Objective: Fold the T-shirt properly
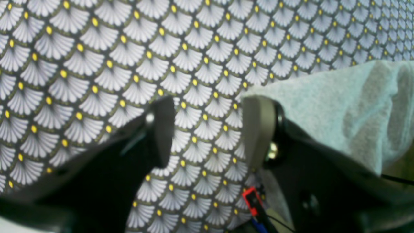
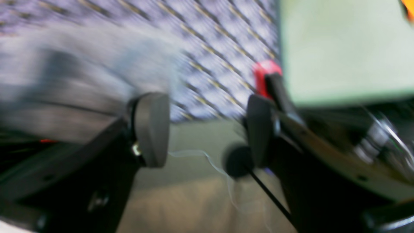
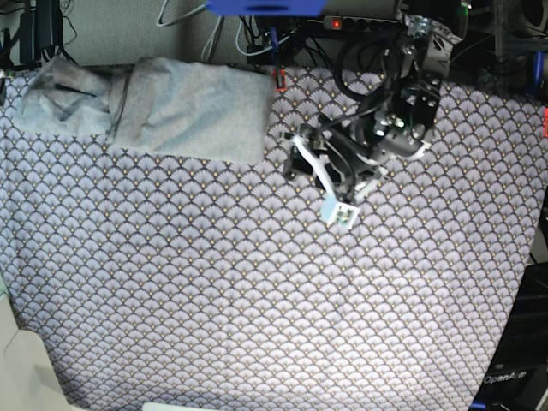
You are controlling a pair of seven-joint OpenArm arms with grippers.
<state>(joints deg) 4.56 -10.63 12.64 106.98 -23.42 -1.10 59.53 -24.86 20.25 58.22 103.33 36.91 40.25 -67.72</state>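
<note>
Left gripper (image 1: 207,132) half open over the scallop-patterned cloth (image 1: 129,58), nothing between its pads, grey T-shirt (image 1: 339,106) edge just beside the right-hand pad. Right gripper (image 2: 207,129) likewise parted and empty in its blurred wrist view, grey fabric off to the left of it. Farther off, in the base view, T-shirt (image 3: 171,107) lying in a long folded strip along the left half of the cloth's far edge, left arm (image 3: 377,137) poised near its right edge.
</note>
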